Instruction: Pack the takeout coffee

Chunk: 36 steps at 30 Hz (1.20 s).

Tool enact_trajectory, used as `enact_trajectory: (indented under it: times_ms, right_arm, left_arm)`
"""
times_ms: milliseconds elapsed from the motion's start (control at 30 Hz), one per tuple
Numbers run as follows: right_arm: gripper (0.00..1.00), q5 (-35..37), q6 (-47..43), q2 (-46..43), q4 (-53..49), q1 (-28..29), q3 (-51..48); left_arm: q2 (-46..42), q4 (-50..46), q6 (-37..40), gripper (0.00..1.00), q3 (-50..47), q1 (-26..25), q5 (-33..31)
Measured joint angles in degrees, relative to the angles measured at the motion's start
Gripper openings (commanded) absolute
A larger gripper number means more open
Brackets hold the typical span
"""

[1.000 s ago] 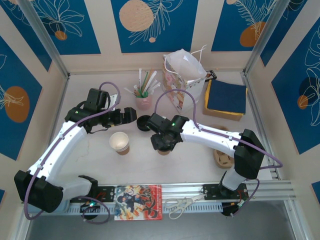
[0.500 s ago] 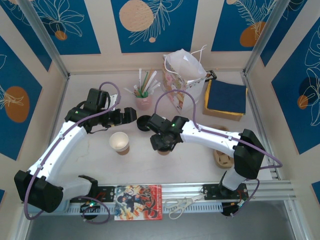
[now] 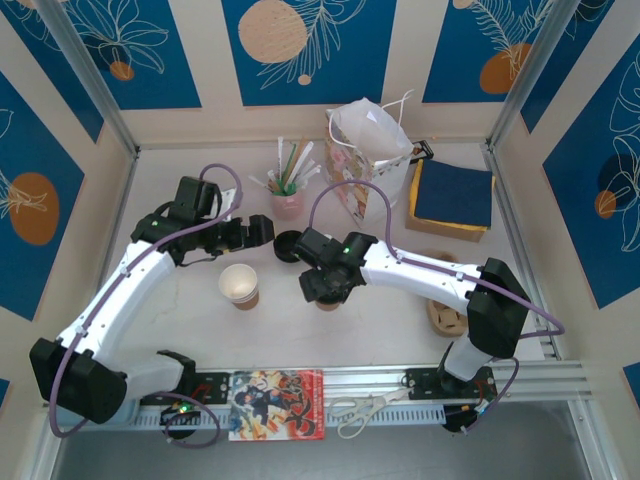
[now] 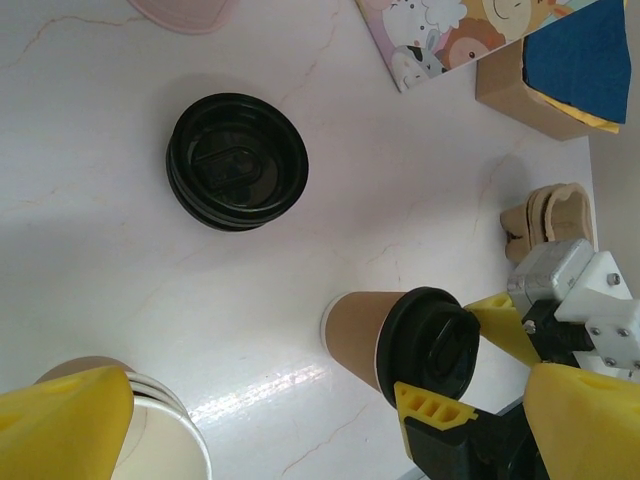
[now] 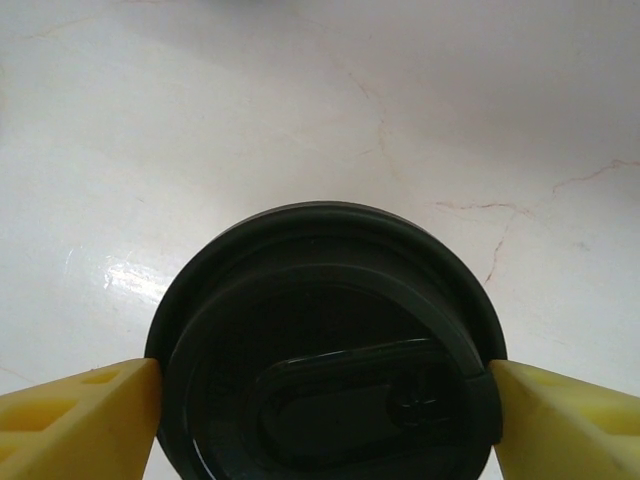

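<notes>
Kraft-brown under its black lid [image 5: 322, 300], the coffee cup [image 4: 358, 335] stands straight below your right gripper [image 5: 325, 390]. A finger sits at each side of the lid, probably to seat or steady it; you cannot tell whether they pinch. Your left gripper [image 3: 263, 230] hangs spread and empty, with an unlidded cup [image 3: 238, 283] beside one finger, likely awaiting capping.

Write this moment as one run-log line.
right pincer flanking black round lid on kraft-brown paper cup, grip unclear | left pincer open | second paper cup unlidded
</notes>
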Motion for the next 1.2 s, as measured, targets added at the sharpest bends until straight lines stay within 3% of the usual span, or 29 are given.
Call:
enact_trajectory:
  times_ms: [667, 1000, 1200]
  right_arm:
    - [0.89, -0.11, 3.76, -6.1, -1.55, -2.25, 1.01]
    - [0.8, -6.12, 9.77, -15.34, 1.01, -6.51, -7.3]
    - [0.71, -11.91, 10.56, -22.53, 3.04, -10.93, -13.77]
  left_arm:
    - [4.07, 1.88, -0.68, 0.98, 0.02, -1.33, 1.51]
    - [7.19, 3.17, -2.99, 0.98, 0.0, -10.78, 0.83]
    - [8.04, 4.33, -7.1, 0.89, -0.07, -17.75, -2.91]
